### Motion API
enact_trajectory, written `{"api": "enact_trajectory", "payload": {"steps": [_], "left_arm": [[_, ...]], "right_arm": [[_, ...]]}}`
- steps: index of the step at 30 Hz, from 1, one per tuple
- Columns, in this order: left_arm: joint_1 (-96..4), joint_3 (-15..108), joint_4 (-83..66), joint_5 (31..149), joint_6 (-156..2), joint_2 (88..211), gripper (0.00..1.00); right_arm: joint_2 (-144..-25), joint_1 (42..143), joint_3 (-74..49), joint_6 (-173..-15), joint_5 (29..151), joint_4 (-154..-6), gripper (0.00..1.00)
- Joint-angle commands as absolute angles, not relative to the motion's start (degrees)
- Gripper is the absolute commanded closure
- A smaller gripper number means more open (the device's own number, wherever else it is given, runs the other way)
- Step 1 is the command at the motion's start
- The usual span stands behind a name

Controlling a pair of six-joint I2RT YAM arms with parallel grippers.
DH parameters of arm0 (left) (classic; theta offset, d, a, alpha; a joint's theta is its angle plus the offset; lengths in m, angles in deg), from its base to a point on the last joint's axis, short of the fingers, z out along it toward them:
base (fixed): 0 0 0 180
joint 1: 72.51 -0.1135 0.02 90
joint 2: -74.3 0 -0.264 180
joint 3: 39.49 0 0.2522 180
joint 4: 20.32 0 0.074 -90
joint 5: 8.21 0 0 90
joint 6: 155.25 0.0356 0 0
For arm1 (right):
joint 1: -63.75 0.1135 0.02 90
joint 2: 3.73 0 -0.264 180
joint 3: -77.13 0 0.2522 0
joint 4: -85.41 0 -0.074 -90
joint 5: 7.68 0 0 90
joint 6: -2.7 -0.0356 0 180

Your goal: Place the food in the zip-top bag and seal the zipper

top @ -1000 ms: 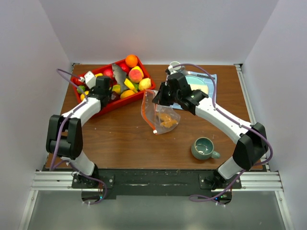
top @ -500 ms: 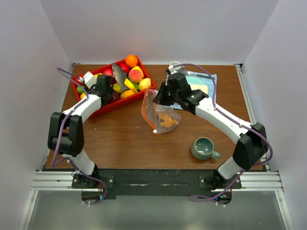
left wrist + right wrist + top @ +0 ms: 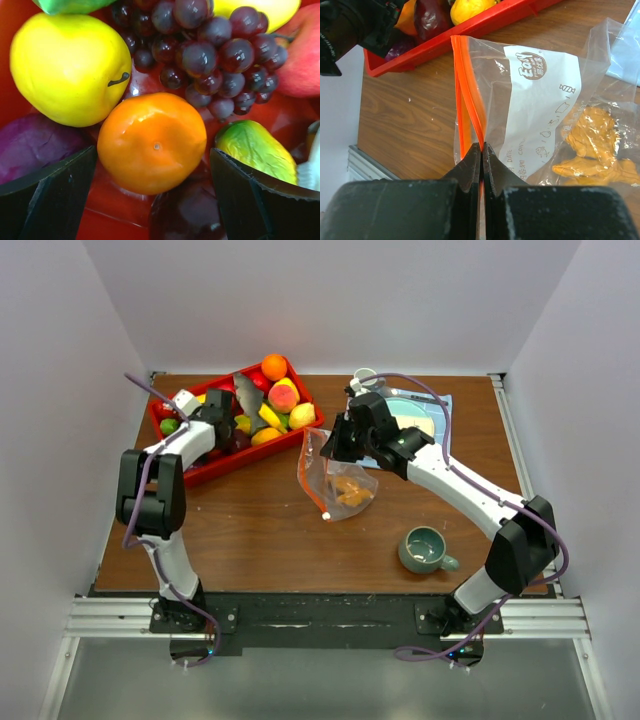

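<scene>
The food lies heaped in a red tray (image 3: 204, 469) at the back left. My left gripper (image 3: 214, 421) hangs low over it, open. In the left wrist view its fingers (image 3: 55, 195) stand either side of an orange fruit (image 3: 152, 142) without touching it. Around that fruit lie a yellow fruit (image 3: 70, 67), purple grapes (image 3: 215, 55) and a green piece (image 3: 255, 150). The zip-top bag (image 3: 338, 478) stands mid-table with an orange-yellow piece (image 3: 592, 145) inside. My right gripper (image 3: 481, 147) is shut on one lip of its orange-red zipper (image 3: 465, 90), and the mouth gapes. A white slider (image 3: 324, 515) hangs at the near end.
A green mug (image 3: 425, 550) stands near the front right. Behind the right arm lies a light blue sheet with a pale plate (image 3: 418, 418), and a small white object (image 3: 365, 377) sits at the back. The tray's near rim (image 3: 485, 20) lies just left of the bag.
My left gripper has opened wide and come down lower over the tray. The right gripper and the bag have stayed put.
</scene>
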State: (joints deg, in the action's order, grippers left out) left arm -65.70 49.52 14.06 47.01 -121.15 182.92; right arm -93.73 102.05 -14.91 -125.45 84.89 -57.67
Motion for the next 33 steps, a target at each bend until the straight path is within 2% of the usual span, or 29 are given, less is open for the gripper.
{"api": "enact_trajectory", "payload": {"steps": [1, 8, 10, 13, 14, 16, 17, 19, 20, 33], "left_arm": [[-65.91, 52.23, 14.62, 44.7, -121.68, 184.69, 0.0], [-66.18, 52.14, 13.31, 44.35, -122.21, 187.33, 0.08], [-66.18, 51.88, 12.96, 45.05, -122.03, 187.51, 0.15], [-66.18, 50.83, 11.11, 46.36, -121.07, 186.46, 0.29], [-66.18, 50.65, 10.85, 46.63, -120.72, 186.11, 0.38], [-66.18, 50.13, 10.06, 47.51, -119.93, 184.44, 0.46], [-66.18, 49.17, 8.57, 47.95, -119.4, 183.65, 0.54], [-66.18, 48.11, 7.68, 49.09, -118.0, 181.01, 0.6], [-66.18, 47.14, 6.9, 49.53, -117.64, 180.13, 0.67], [-66.09, 38.44, 2.5, 59.19, -110.27, 165.28, 0.83]], "right_arm": [[-93.03, 102.42, -15.73, -123.95, 84.69, -57.54, 1.0], [-93.2, 102.42, -15.73, -123.51, 85.13, -57.01, 1.0], [-92.94, 102.33, -15.82, -123.25, 84.7, -56.66, 1.0], [-92.76, 102.42, -15.91, -123.16, 84.52, -56.31, 1.0], [-92.76, 102.42, -15.91, -123.07, 84.61, -56.4, 1.0], [-92.41, 102.33, -15.82, -123.16, 84.78, -56.31, 1.0], [-92.24, 102.42, -15.82, -123.25, 84.78, -56.31, 1.0], [-91.97, 102.33, -15.56, -123.07, 84.43, -56.4, 1.0], [-91.97, 102.42, -15.56, -123.07, 84.08, -56.22, 1.0], [-93.11, 102.42, -16.52, -123.34, 84.17, -57.01, 1.0]]}}
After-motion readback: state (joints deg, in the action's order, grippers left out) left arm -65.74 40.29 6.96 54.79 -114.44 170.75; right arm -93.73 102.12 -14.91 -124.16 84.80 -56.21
